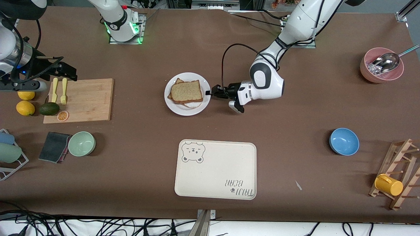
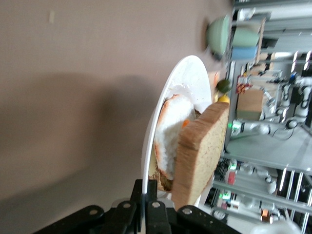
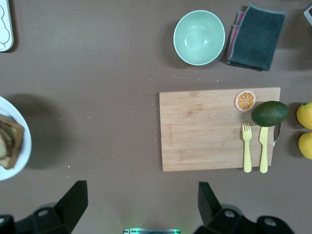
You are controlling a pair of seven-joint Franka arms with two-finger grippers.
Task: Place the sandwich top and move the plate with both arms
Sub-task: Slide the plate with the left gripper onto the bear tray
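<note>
1. The plate (image 1: 174, 104) is round, plain white with a shallow rim, and is held up above the middle of the tabletop, farther from the front camera than the cream tray (image 1: 216, 170).
2. The sandwich top (image 1: 186, 91), a squarish speckled tan slice with brown crust, lies on the stack on the plate, over the fried egg (image 2: 170, 134).
3. The left gripper (image 1: 208, 92) has its fingers pinched on the plate's rim at the left arm's end.
4. The right gripper (image 3: 141, 202) hangs over the wooden cutting board (image 1: 88, 98), fingers wide and holding nothing.
5. The tabletop (image 1: 295, 114) is matte brown and smooth.
</note>
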